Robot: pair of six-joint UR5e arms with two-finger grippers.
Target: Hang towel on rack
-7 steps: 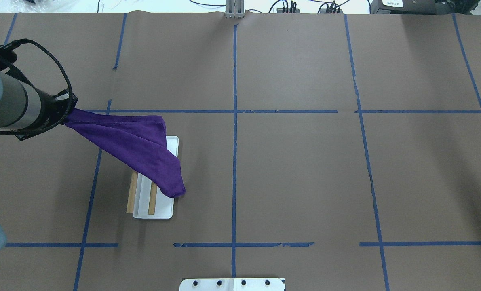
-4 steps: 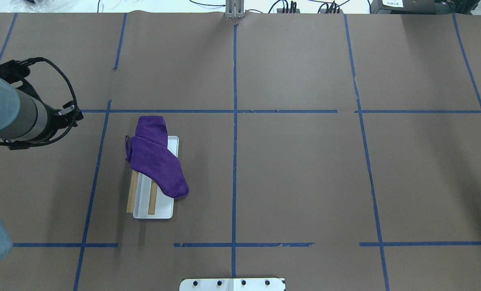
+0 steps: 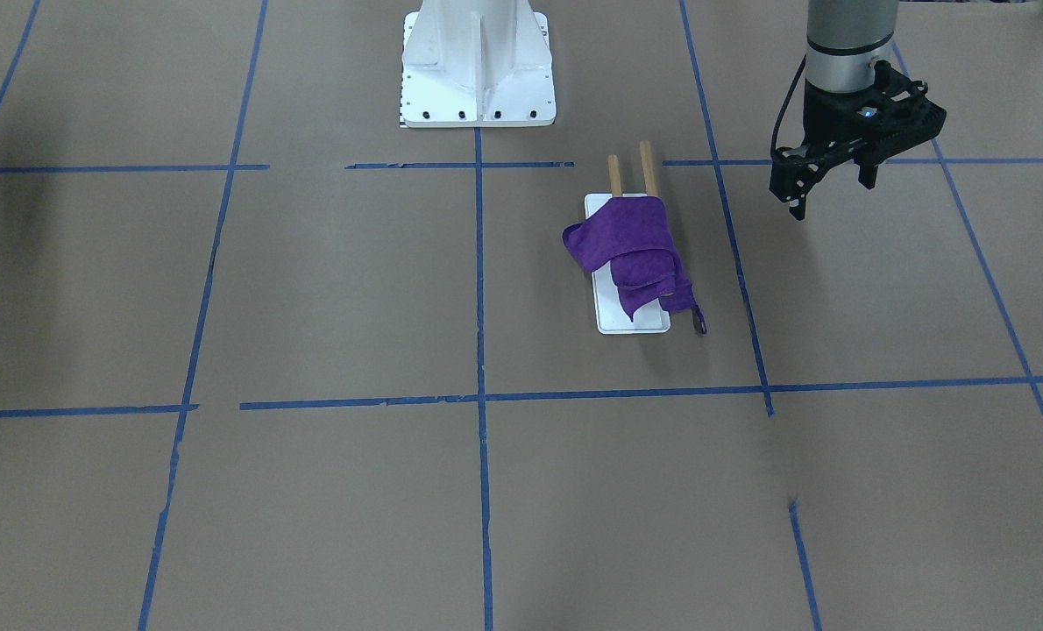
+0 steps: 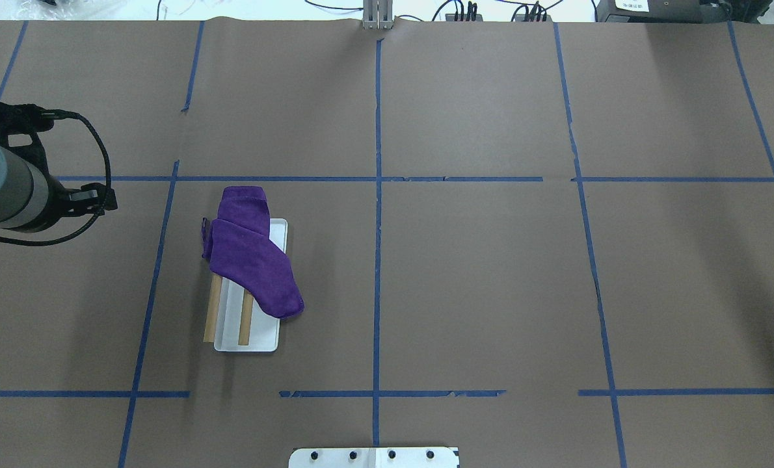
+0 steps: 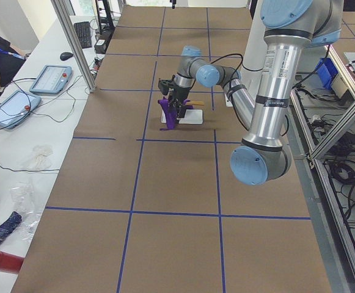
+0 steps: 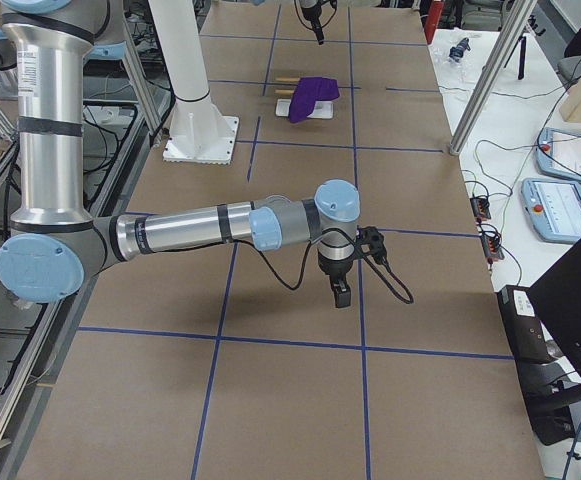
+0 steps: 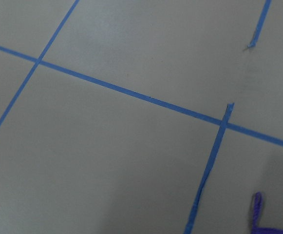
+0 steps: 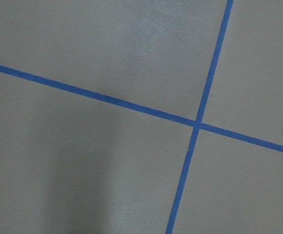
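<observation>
the purple towel (image 4: 250,260) lies draped across both dowels (image 4: 213,318) of the rack (image 4: 258,340), so i judge it hung. my left gripper (image 3: 834,196) hangs well aside, jaws apart and empty, clear of it; the right gripper (image 6: 341,292) is empty too, but whether its jaws are open i cannot tell.

A purple towel (image 4: 252,260) lies bunched and draped diagonally over the two parallel wooden dowels (image 4: 244,325) of a flat, white-based rack (image 4: 261,337) (the dowels' robot-side ends show bare), its far end spilling onto the brown table (image 4: 491,273).
</observation>
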